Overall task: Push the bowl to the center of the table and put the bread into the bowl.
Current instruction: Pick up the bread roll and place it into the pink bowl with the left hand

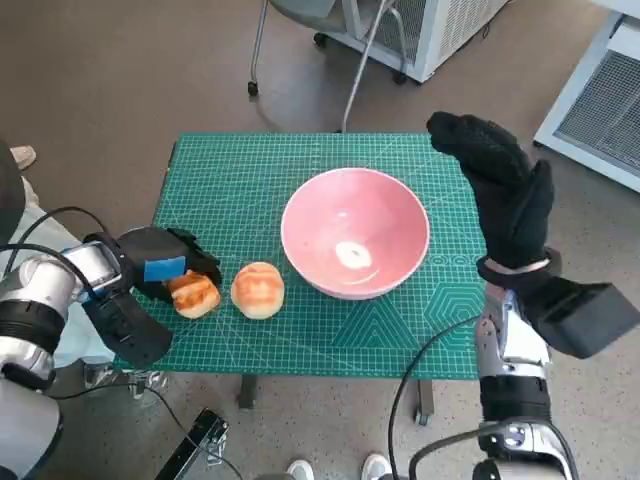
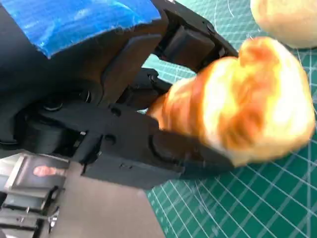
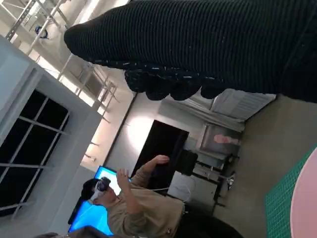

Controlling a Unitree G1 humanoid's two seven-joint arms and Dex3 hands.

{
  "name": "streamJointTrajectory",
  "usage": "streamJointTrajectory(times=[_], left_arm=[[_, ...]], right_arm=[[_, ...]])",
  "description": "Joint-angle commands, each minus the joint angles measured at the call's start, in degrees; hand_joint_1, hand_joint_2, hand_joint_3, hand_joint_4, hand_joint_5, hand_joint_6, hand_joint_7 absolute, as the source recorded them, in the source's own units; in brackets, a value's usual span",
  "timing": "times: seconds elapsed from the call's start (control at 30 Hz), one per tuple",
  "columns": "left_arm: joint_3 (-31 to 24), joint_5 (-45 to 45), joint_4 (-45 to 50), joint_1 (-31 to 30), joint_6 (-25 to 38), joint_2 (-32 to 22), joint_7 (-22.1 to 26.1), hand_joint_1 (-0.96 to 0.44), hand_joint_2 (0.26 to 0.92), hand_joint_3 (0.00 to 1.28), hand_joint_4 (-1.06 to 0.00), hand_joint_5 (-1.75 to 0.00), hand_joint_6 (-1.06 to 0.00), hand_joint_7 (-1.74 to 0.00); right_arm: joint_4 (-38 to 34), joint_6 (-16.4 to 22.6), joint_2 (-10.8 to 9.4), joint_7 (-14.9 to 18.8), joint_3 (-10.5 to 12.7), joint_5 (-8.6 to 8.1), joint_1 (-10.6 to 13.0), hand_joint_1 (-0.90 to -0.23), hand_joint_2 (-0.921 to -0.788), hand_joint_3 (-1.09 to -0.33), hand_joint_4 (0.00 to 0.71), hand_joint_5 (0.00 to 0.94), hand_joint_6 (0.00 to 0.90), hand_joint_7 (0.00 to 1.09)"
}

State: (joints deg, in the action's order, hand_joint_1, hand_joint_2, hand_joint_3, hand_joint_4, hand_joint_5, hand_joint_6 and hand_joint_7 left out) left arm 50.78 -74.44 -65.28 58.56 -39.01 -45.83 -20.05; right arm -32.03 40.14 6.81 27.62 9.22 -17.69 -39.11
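The pink bowl [image 1: 355, 245] stands empty near the middle of the green mat [image 1: 230, 180]; its rim [image 3: 308, 198] shows at the edge of the right wrist view. My left hand [image 1: 160, 262] grips a golden glazed bread [image 1: 193, 294] at the mat's front left. In the left wrist view this bread [image 2: 237, 101] sits between the black fingers [image 2: 148, 148]. A second, round bread [image 1: 258, 289] [image 2: 286, 20] lies just beside it, between it and the bowl. My right hand [image 1: 500, 185] is raised to the right of the bowl, fingers stretched out and holding nothing.
The table is small, and the mat covers most of it. Chair legs and a white cabinet [image 1: 440, 30] stand on the floor behind it. Shoes [image 1: 335, 468] show at the front edge. A person wearing a headset [image 3: 129, 203] stands in the right wrist view.
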Motion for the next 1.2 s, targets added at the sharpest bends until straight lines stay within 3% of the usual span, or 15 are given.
streamJointTrajectory(times=[0.03,0.07,0.1,0.17,0.3,0.57,0.83,1.2], left_arm=[[0.6,0.3,-1.5,0.7,0.6,0.0,-0.6,0.00,0.669,0.61,-0.56,-1.36,-0.55,-1.39],[0.0,1.2,-1.7,0.9,0.6,-0.1,-0.3,0.00,0.714,0.50,-0.60,-1.22,-0.59,-1.39],[-0.4,1.8,-1.8,1.0,0.6,-0.2,-0.1,0.00,0.789,0.35,-0.59,-1.19,-0.64,-1.32],[-0.9,2.6,-2.1,1.3,0.7,-0.4,-0.2,0.00,0.853,0.21,-0.59,-1.18,-0.69,-1.23],[-2.7,5.2,-2.4,2.7,-0.4,-1.1,1.0,0.00,0.906,0.08,-0.61,-1.13,-0.74,-1.16],[-8.6,12.2,-0.4,6.5,-2.7,-2.7,6.5,0.00,0.920,0.05,-0.64,-1.09,-0.72,-1.18],[-15.1,18.0,6.5,10.4,-3.6,-4.1,9.0,0.00,0.920,0.05,-0.64,-1.08,-0.72,-1.19],[-20.9,24.1,15.4,11.6,-4.3,-0.1,12.8,0.00,0.920,0.04,-0.65,-1.06,-0.75,-1.17]], right_arm=[[-0.7,-0.2,0.2,0.2,0.2,0.12,1.3,-0.653,-0.921,-0.781,0.349,0.030,-0.001,0.83],[-0.8,-0.1,0.2,0.2,0.1,0.14,1.3,-0.653,-0.921,-0.780,0.349,0.031,-0.001,0.83],[-0.8,-0.1,0.2,0.2,0.1,0.15,1.3,-0.653,-0.921,-0.780,0.349,0.031,-0.001,0.83],[-1.0,0.0,0.1,0.4,0.1,0.05,1.3,-0.653,-0.921,-0.780,0.349,0.031,-0.001,0.83],[-1.5,0.3,0.0,0.7,0.1,-0.08,1.2,-0.653,-0.921,-0.779,0.349,0.031,-0.001,0.83],[-1.9,0.4,0.2,1.0,0.1,-0.20,1.0,-0.652,-0.921,-0.777,0.350,0.032,-0.001,0.81],[-2.1,-0.3,0.2,1.9,0.3,-1.03,0.6,-0.653,-0.921,-0.776,0.348,0.032,-0.001,0.80],[-1.6,-1.0,0.4,2.7,0.6,-1.65,0.7,-0.652,-0.921,-0.775,0.347,0.033,-0.001,0.80]])
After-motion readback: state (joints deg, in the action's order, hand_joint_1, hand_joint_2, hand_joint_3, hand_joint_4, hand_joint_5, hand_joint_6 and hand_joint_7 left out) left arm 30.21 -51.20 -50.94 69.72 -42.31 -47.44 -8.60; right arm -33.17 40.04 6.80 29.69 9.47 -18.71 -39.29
